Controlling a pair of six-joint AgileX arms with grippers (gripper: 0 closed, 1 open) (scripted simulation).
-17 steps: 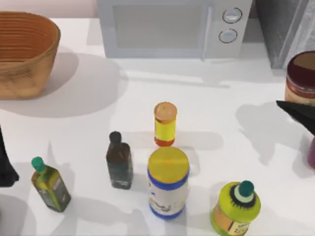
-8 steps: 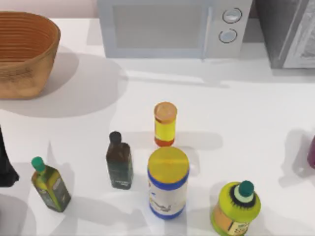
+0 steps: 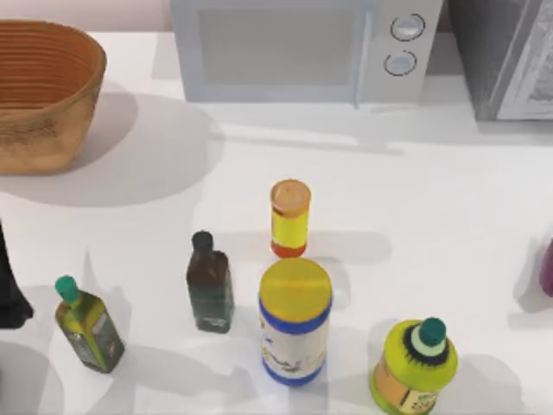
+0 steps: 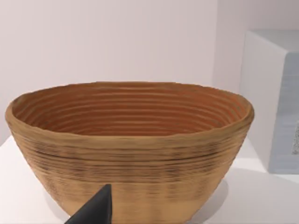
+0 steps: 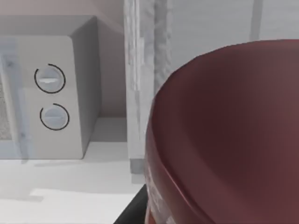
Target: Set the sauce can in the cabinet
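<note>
Gone from the worktop's right edge, the squat maroon-topped sauce can nears the speckled grey cabinet; rigid, slippery-sided, best held mid-wall; right end effector's state I cannot tell.

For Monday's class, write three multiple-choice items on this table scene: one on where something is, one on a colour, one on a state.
1. Where on the table is the wicker basket?
A. At the top view's left, beside the microwave
B. At the top view's right, against the cabinet
C. At the front, between the bottles

2. What colour is the top of the sauce can in the right wrist view?
A. Yellow
B. Green
C. Dark maroon

3. How is the slim yellow-orange jar standing?
A. Lying on its side
B. Upright on the table
C. Upside down in the basket

Answers:
1 A: the basket sits at the top view's far left, with the microwave to its right.
2 C: the can's round top is dark maroon.
3 B: its lid faces up and its base rests on the table.
</note>
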